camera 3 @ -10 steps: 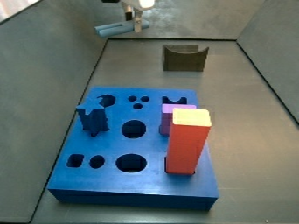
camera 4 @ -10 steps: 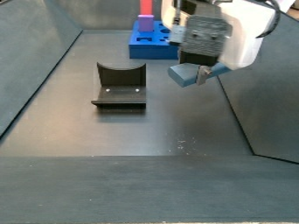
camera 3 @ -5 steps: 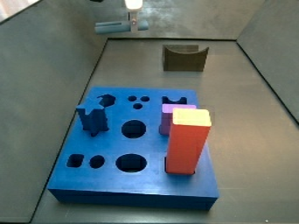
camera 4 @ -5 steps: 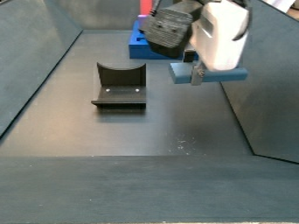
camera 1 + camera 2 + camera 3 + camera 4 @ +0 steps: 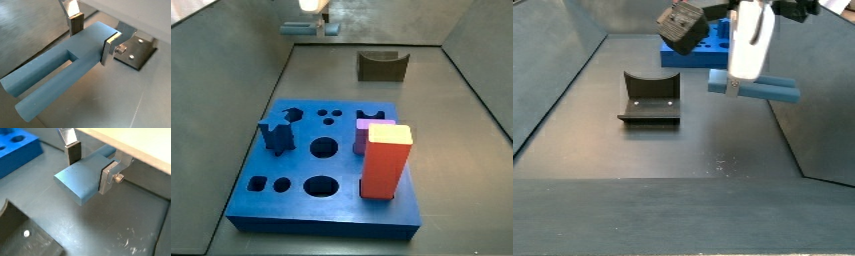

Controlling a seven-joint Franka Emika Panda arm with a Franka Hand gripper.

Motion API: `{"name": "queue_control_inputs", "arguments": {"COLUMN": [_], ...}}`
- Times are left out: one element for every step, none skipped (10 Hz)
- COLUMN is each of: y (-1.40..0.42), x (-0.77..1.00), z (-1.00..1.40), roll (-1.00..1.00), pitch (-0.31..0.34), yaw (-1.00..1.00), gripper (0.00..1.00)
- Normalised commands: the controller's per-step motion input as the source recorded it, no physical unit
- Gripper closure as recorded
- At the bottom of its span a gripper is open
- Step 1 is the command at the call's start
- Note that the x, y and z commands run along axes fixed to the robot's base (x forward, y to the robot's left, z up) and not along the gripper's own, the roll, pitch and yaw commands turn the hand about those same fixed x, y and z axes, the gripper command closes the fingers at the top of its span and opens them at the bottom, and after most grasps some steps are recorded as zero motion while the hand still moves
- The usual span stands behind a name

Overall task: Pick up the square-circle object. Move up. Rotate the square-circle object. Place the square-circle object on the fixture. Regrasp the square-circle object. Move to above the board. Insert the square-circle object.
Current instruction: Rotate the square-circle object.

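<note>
The square-circle object (image 5: 41,96) is a pale grey-blue bar with a slot cut along one end. My gripper (image 5: 93,39) is shut on its solid end, one finger on each side. In both side views the gripper (image 5: 740,76) holds the bar (image 5: 776,91) level in the air, well above the floor. The fixture (image 5: 649,97), a dark block with a U-shaped notch, stands on the floor apart from the bar. It also shows as the fixture (image 5: 382,65) beyond the board (image 5: 325,195), a bright-blue slab with several holes.
A tall red-orange block (image 5: 385,160) with a pale top stands in the board's right side. A dark blue notched peg (image 5: 275,137) stands in its left side. Grey walls enclose the dark floor (image 5: 673,160).
The wrist has turned over the last second. The bar has swung round with it, staying level. It has stayed at the same height.
</note>
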Motion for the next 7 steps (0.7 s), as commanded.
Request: {"name": "queue_control_inputs", "arguments": {"y": [0.03, 0.03, 0.03, 0.03, 0.03, 0.03, 0.03], "x": [0.04, 0.04, 0.04, 0.03, 0.03, 0.03, 0.03], "z": [-0.03, -0.03, -0.03, -0.03, -0.03, -0.03, -0.03], "roll": [-0.01, -0.01, -0.01, -0.02, -0.02, -0.02, -0.02], "pitch": [-0.016, -0.016, -0.018, -0.018, -0.019, -0.021, -0.022], "yaw": [-1.00, -1.00, -1.00, -1.00, -1.00, -1.00, -1.00], "gripper": [1.00, 1.00, 1.00, 1.00, 1.00, 1.00, 1.00]}}
